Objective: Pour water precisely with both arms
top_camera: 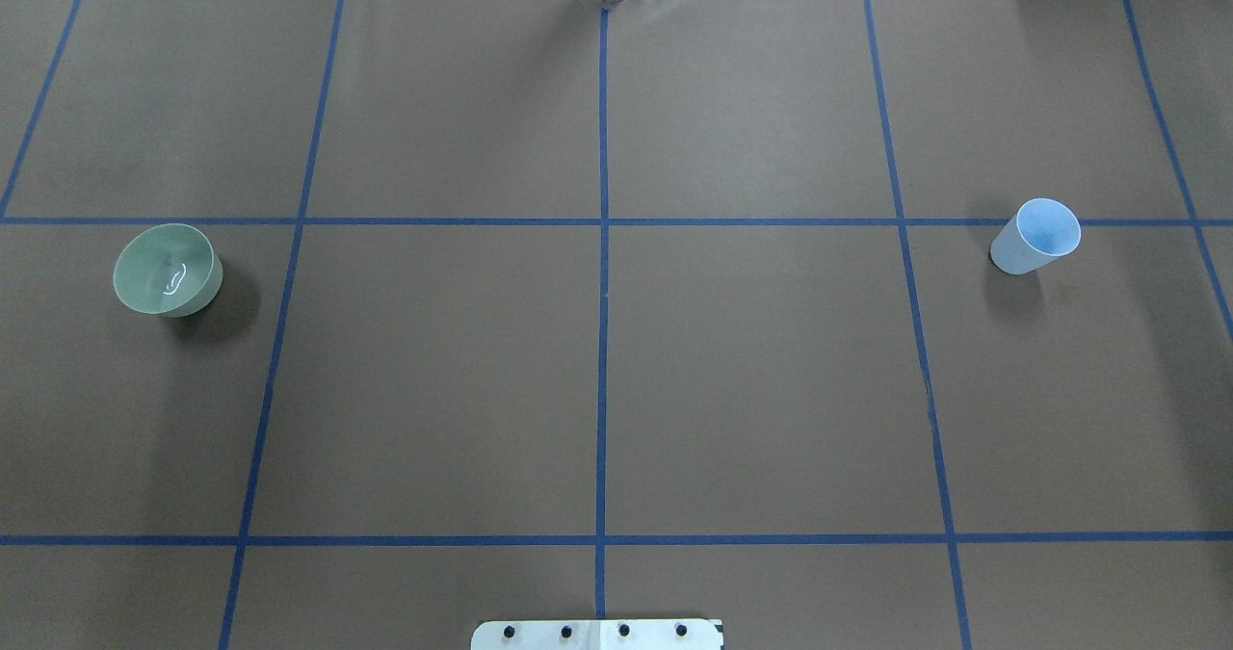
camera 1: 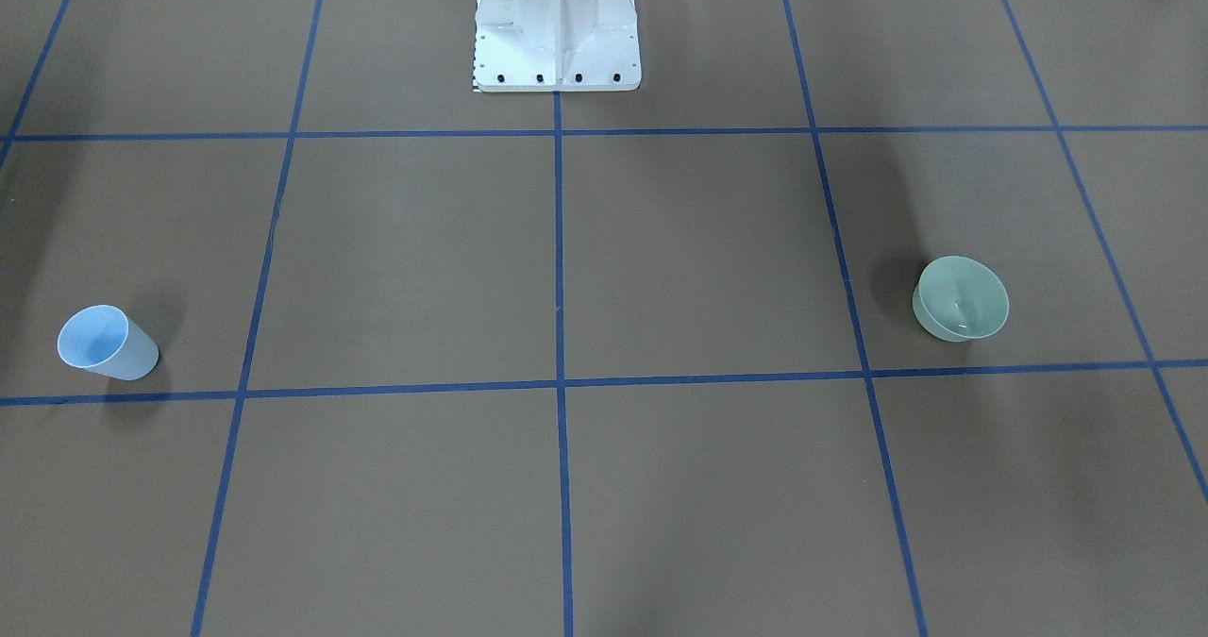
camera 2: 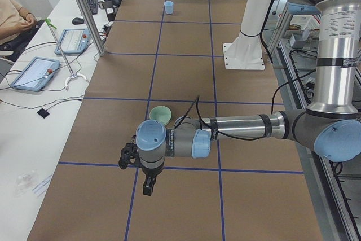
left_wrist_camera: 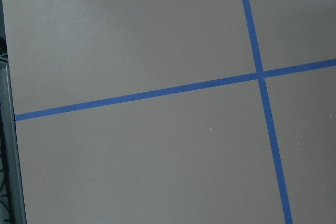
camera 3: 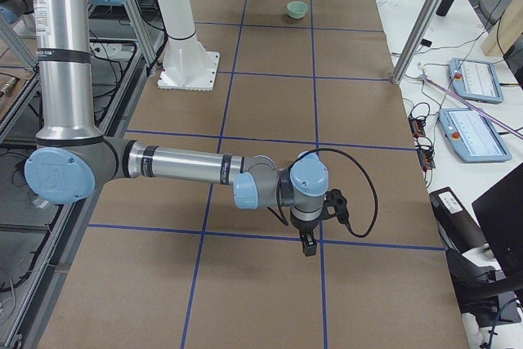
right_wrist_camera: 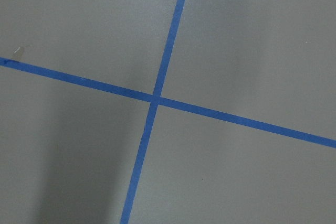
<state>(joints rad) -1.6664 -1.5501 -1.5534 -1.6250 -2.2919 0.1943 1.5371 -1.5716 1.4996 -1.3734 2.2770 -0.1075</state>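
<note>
My L gripper (camera 2: 147, 187) hung fingers-down over the brown table w/ blue tape grid (top_camera: 751, 390), near the pale green round plastic bowl (top_camera: 166, 270) holding the water (top_camera: 175, 279), which showed as faint white glints. My R gripper (camera 3: 308, 244) hung at the opposite end, well apart from that bowl; a pale blue plastic cup (top_camera: 1036, 236) stood on that side. I couldn't tell whether either gripper was spread or pressed together.
</note>
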